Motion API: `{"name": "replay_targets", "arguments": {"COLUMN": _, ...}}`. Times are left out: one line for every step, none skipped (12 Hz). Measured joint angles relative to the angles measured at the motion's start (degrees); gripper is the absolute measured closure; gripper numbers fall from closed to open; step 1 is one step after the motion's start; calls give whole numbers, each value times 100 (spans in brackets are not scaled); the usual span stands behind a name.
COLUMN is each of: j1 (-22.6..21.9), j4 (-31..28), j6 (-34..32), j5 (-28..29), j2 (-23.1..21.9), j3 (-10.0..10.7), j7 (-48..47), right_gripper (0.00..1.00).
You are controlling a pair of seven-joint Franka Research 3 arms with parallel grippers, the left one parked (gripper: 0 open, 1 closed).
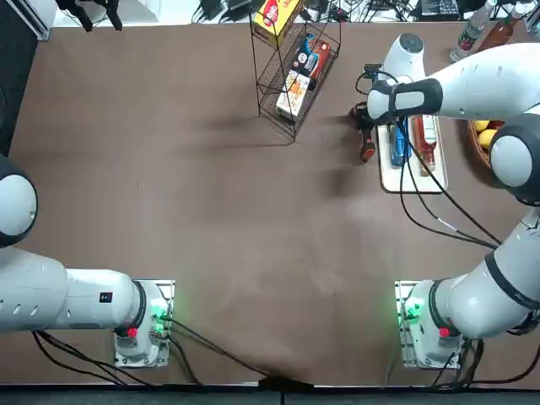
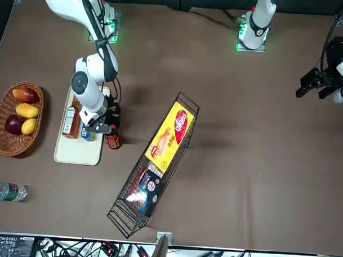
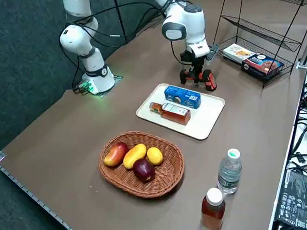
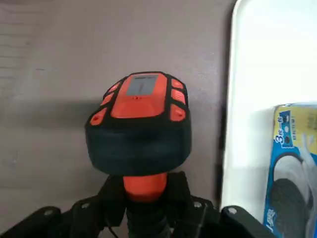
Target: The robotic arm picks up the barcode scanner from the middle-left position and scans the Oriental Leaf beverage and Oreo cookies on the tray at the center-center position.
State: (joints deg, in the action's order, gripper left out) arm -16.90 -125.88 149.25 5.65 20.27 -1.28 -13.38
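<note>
An orange and black barcode scanner [image 4: 139, 119] is held by its handle in my right gripper [image 4: 146, 203], which is shut on it. The scanner [image 1: 368, 150] hangs just beside the white tray [image 1: 413, 182], on the side facing the wire rack, its head low over the table. On the tray lie the blue Oreo cookies [image 3: 182, 96] and the Oriental Leaf beverage [image 3: 170, 112], side by side. From the front, the gripper [image 2: 107, 119] and scanner [image 2: 112, 140] sit at the tray's [image 2: 77, 152] edge. The wrist view shows a corner of the Oreo packet [image 4: 292, 173].
A tilted black wire rack [image 1: 295, 72] with snack boxes stands close to the scanner. A wicker fruit basket [image 3: 140, 163] lies beyond the tray. A clear water bottle [image 3: 230, 171] and a brown bottle [image 3: 213, 208] stand near the table edge.
</note>
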Motion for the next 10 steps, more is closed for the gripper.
{"name": "replay_targets", "arguments": {"j1": 0, "j4": -3, "j6": 9, "j5": 0, "j2": 6, "j3": 0, "j7": 0, "right_gripper": 57}}
{"name": "replay_targets", "arguments": {"j1": 0, "j4": -4, "j6": 13, "j5": 0, "j2": 10, "j3": 0, "j7": -2, "right_gripper": 57}}
{"name": "replay_targets", "arguments": {"j1": -1, "j4": -5, "j6": 13, "j5": 0, "j2": 15, "j3": 0, "j7": -3, "right_gripper": 51}}
{"name": "replay_targets", "arguments": {"j1": -2, "j4": -4, "j6": 20, "j5": 0, "j2": 16, "j3": 0, "j7": -4, "right_gripper": 41}}
{"name": "replay_targets", "arguments": {"j1": -3, "j4": -3, "j6": 32, "j5": 0, "j2": 16, "j3": 0, "j7": -4, "right_gripper": 30}}
{"name": "replay_targets", "arguments": {"j1": -3, "j4": 1, "j6": 40, "j5": 0, "j2": 14, "j3": 0, "j7": -4, "right_gripper": 19}}
{"name": "replay_targets", "arguments": {"j1": -3, "j4": 12, "j6": 41, "j5": 0, "j2": 1, "j3": 0, "j7": -4, "right_gripper": 7}}
{"name": "replay_targets", "arguments": {"j1": -3, "j4": 27, "j6": 28, "j5": 0, "j2": -30, "j3": 3, "j7": -4, "right_gripper": 0}}
{"name": "replay_targets", "arguments": {"j1": -2, "j4": 50, "j6": -45, "j5": 0, "j2": -84, "j3": 16, "j7": -7, "right_gripper": 0}}
{"name": "replay_targets", "arguments": {"j1": 4, "j4": 99, "j6": -217, "j5": 0, "j2": -164, "j3": 37, "j7": -10, "right_gripper": 0}}
